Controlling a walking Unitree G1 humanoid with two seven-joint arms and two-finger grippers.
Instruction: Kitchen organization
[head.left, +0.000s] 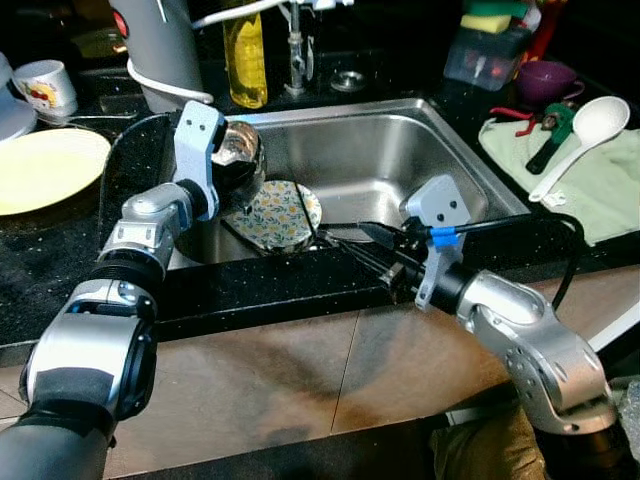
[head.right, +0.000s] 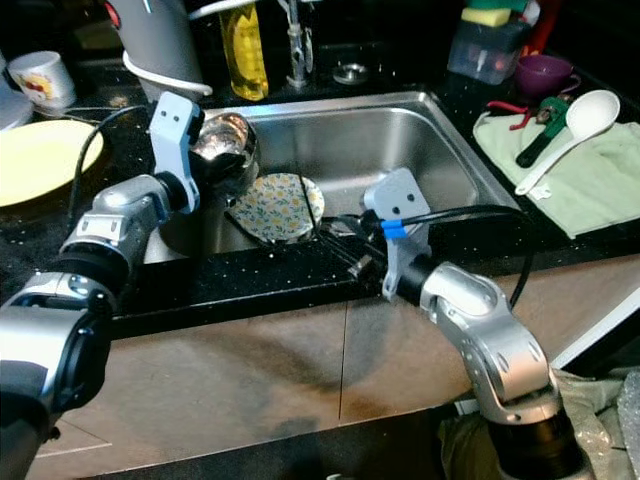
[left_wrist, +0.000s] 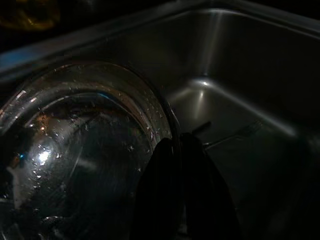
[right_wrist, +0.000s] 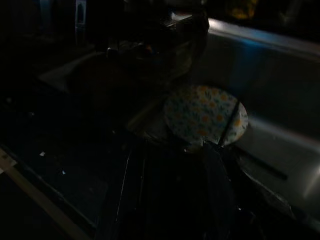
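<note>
A black speckled countertop (head.left: 60, 250) is seen, with a stainless steel sink (head.left: 400, 150) set into it. On its left part a pale yellow plate (head.left: 45, 168) is laid, and behind that a white printed cup (head.left: 45, 88) is stood. Behind the sink a bottle of yellow liquid (head.left: 246, 60) is placed. To the right, a green cloth (head.left: 590, 190) is spread — a white ladle (head.left: 585, 140) and a green-handled tool (head.left: 548, 135) are laid across it — with a purple cup (head.left: 545, 80) and a clear plastic container (head.left: 485, 55) behind.
</note>
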